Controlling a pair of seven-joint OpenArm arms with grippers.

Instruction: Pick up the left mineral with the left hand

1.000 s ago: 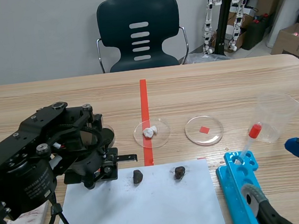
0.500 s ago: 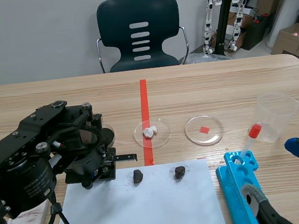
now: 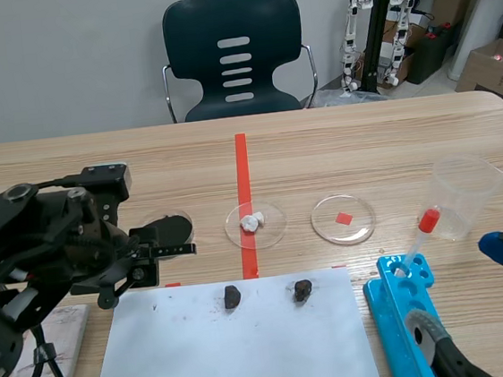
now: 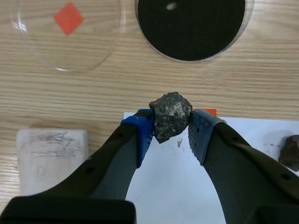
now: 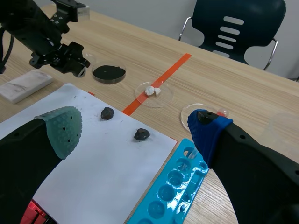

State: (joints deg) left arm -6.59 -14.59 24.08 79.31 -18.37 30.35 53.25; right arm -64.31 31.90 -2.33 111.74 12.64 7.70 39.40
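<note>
Gripping the dark speckled mineral [image 4: 171,114] between its blue pads [image 4: 140,133], the left gripper [image 4: 168,139] hovers above the white paper's [image 4: 187,186] edge, at the scene view's centre left (fingers clenched on the stone, held slightly apart by it). A second stone [image 3: 231,296] and a third stone [image 3: 303,289] lie on the paper at lower centre. The right gripper [image 5: 133,129] is spread wide, holding nothing.

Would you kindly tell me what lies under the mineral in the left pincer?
The white paper's corner and bare table show beneath the mineral; the orange mark there shows just beside the left pincer's right finger.
</note>
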